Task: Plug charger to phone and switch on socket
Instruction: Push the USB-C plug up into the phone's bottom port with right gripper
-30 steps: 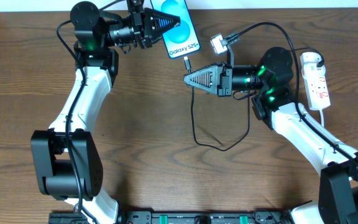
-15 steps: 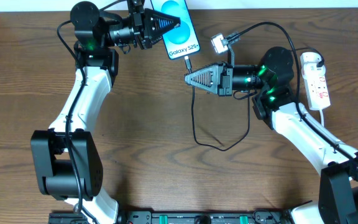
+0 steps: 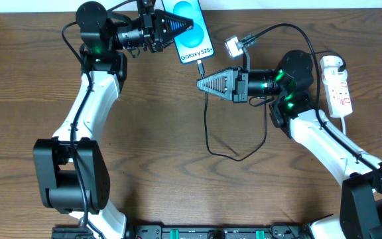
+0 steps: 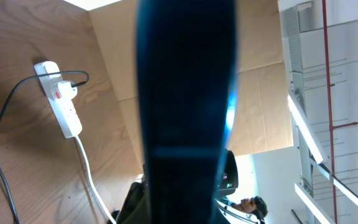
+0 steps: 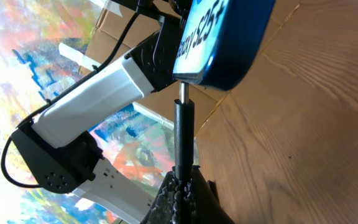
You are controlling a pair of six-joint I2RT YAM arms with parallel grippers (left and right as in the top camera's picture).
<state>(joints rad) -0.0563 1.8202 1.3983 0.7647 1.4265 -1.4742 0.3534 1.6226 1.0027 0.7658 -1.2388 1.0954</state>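
The phone (image 3: 195,41), with its blue-cyan screen and "Galaxy S25+" text, is held in the air, well above the table. My left gripper (image 3: 187,26) is shut on it, and the phone's dark body (image 4: 185,93) fills the left wrist view. My right gripper (image 3: 201,83) is shut on the thin black charger cable (image 3: 207,126) just behind its plug (image 3: 199,65). In the right wrist view the plug (image 5: 181,102) meets the phone's bottom edge (image 5: 229,43), above the shut jaws (image 5: 182,186). The white socket (image 3: 337,85) lies at the far right, and in the left wrist view (image 4: 61,107) a black cable is plugged into it.
The charger cable loops on the table between the arms (image 3: 241,158). A white lead (image 4: 86,168) runs from the socket. A grey camera with a thick robot cable is mounted at the right wrist. In the overhead view the table's far edge is behind the phone.
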